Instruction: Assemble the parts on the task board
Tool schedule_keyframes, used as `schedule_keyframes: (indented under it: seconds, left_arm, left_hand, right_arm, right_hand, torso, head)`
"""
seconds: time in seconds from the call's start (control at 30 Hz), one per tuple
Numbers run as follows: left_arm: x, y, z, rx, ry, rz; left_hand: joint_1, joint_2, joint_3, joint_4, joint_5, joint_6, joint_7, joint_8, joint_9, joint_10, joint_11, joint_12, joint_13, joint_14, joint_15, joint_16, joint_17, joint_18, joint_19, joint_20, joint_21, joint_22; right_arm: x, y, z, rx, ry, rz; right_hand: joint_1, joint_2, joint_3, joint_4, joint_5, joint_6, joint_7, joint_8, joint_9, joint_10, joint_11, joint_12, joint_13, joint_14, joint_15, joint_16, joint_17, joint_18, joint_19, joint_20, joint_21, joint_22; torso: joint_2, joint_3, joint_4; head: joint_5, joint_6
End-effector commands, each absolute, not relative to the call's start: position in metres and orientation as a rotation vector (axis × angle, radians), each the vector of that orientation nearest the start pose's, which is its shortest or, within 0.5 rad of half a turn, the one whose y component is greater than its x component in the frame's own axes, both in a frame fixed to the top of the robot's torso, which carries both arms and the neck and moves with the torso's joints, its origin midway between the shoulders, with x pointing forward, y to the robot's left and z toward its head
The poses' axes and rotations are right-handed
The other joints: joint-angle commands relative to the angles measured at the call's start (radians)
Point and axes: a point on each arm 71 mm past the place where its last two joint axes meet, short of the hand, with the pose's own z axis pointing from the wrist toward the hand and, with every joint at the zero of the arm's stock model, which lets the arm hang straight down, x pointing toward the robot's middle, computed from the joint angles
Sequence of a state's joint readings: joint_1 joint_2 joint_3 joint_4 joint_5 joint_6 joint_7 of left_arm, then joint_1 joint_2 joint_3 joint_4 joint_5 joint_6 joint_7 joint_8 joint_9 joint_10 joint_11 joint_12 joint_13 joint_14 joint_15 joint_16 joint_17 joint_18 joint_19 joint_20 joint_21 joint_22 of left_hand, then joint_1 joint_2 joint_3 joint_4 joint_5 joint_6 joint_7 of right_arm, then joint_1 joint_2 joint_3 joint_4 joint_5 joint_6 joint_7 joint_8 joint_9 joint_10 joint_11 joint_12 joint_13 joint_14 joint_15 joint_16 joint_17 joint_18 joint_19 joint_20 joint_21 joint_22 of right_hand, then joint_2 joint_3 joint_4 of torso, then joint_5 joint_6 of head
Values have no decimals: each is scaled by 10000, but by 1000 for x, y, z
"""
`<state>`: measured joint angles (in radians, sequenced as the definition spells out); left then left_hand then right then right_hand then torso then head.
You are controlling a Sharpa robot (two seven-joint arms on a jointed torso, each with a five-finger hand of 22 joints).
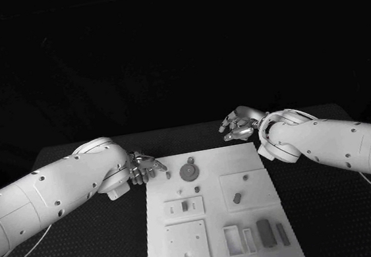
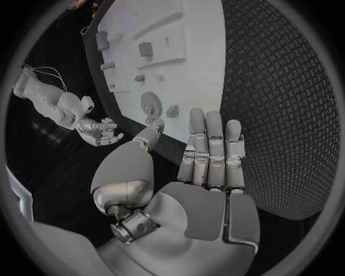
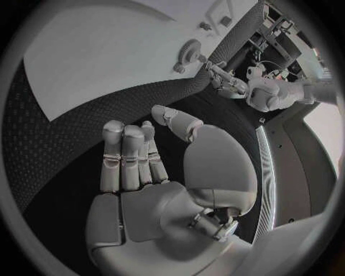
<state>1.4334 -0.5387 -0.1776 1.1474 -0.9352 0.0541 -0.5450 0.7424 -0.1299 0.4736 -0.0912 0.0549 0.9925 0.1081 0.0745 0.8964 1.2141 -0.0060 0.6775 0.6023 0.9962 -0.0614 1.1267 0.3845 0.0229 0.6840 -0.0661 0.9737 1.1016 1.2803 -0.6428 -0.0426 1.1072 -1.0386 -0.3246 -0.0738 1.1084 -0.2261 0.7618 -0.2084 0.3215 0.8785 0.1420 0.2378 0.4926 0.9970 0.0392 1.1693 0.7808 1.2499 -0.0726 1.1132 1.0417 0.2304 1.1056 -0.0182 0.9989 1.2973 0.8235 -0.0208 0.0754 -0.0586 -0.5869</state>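
Observation:
The white task board [image 1: 241, 159] lies in the middle of the black table. A round grey disc part [image 1: 188, 170] sits near its far edge, a small grey block [image 1: 238, 197] lies on a raised square, and long grey bars [image 1: 266, 233] lie beside empty slots at the near right. My left hand [image 1: 144, 168] hovers at the board's far left corner, fingers partly bent, holding nothing. The left wrist view shows that hand [image 2: 209, 155] just short of the disc [image 2: 151, 104]. My right hand [image 1: 241, 122] hangs beyond the board's far right corner, also holding nothing [image 3: 137, 161].
Raised white squares with holes cover the board, one at the near left [image 1: 187, 246]. Black textured table [image 1: 90, 251] lies bare on both sides of the board. In the right wrist view the left hand [image 3: 226, 83] appears past the disc [image 3: 190, 53].

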Motion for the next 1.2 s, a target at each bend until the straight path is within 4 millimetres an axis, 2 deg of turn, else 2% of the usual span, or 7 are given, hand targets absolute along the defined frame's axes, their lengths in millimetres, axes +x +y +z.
schedule_keyframes:
  seconds: [0.03,0.27,0.5,0.73,0.87,1.2]
  left_arm:
    - [571,174,-160,-2939,21204,-3545]
    - [574,169,-162,-2985,21243,-3695]
    - [575,166,-166,-2900,21433,-3641]
    - [574,163,-176,-2774,21775,-3614]
    - [574,162,-178,-2738,21852,-3680]
    - [574,161,-178,-2785,21947,-3790]
  left_hand:
    - [13,-128,-11,94,-47,-117,1,-46,-53,20,28,-101,-34,17,68,-78,-20,26,-46,-887,-80,-25]
    - [-99,-389,-73,271,-59,-234,43,-47,-167,28,67,-240,-89,12,122,-167,-45,63,-66,-824,-123,-71]
    - [-111,-386,-47,389,-58,-234,39,-18,-208,65,63,-280,-97,33,132,-183,-42,89,-59,-806,-128,-87]
    - [78,-89,-59,361,-46,-70,-13,97,-242,136,16,-313,-85,74,133,-183,-20,108,-57,-790,-95,-81]
    - [209,118,-127,279,-39,12,-39,154,-278,166,-8,-340,-74,87,132,-187,-5,109,-66,-785,-77,-78]
    - [388,455,-268,148,-28,110,-68,233,-366,226,-31,-412,-69,92,138,-219,12,102,-95,-779,-64,-86]
  right_arm:
    - [573,-232,-168,3157,16487,6523]
    - [573,-231,-168,3156,16477,6537]
    - [573,-230,-168,3149,16479,6548]
    - [573,-230,-168,3142,16480,6560]
    - [573,-230,-168,3139,16480,6564]
    - [573,-229,-168,3136,16487,6569]
  right_hand:
    - [-73,44,45,38,52,-42,94,29,-13,-20,-15,37,-10,-86,8,60,-12,314,16,-12,-46,8]
    - [-103,45,30,55,41,-44,95,29,-13,-20,-14,41,-17,-85,9,61,-16,314,20,-11,-46,9]
    - [-104,52,30,58,41,-44,95,29,-14,-20,-14,42,-20,-85,9,61,-17,314,21,-12,-47,9]
    - [-107,56,31,61,44,-45,95,29,-14,-20,-15,44,-23,-85,8,62,-19,314,22,-13,-48,9]
    - [-110,58,30,63,47,-45,95,29,-14,-20,-15,45,-25,-85,8,62,-19,314,23,-13,-48,10]
    - [-111,62,31,65,53,-46,94,29,-15,-19,-15,48,-29,-84,8,63,-21,314,24,-14,-50,10]
  torso:
    - [9,-2,-23]
    - [10,0,-28]
    - [7,-2,-9]
    - [1,-7,-18]
    - [4,-3,-14]
    - [-13,8,1]
  head:
    - [9,8]
    - [-25,-4]
    - [-66,-28]
    - [-93,-59]
    - [-112,-72]
    - [-133,-95]
